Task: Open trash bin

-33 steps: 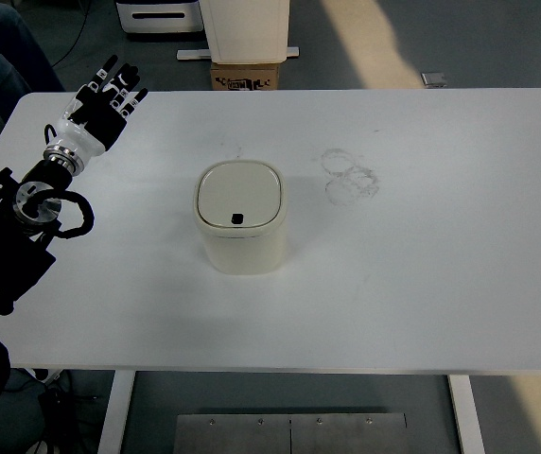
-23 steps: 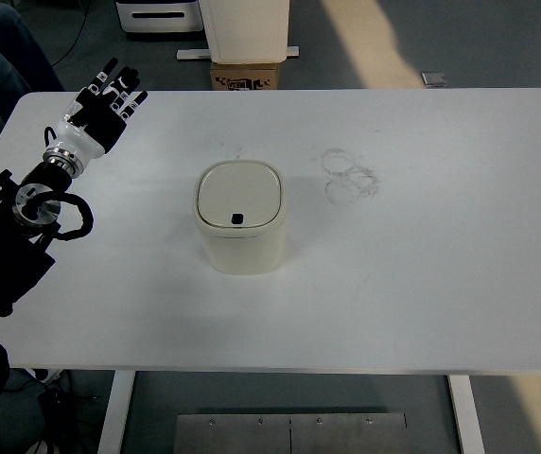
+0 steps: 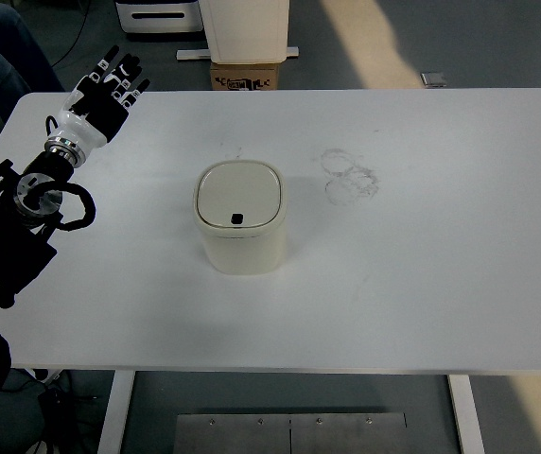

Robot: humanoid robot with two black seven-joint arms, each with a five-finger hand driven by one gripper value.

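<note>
Left hand [image 3: 105, 90], fingers spread and empty, has drifted further toward the far-left corner, away from bin [image 3: 240, 217]; lid [image 3: 239, 195] untouched, still shut.

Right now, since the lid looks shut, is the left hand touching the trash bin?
Apart. The head view shows the left hand at the table's far left corner, with bare tabletop between it and the trash bin.

No readable text, label, brand or number found anywhere. Dark print noted on the cardboard box [image 3: 246, 76] beyond the far edge of the counter [image 3: 441, 284], too small and blurred to make out. No marking seen on the cream trash bin [image 3: 240, 218].
</note>
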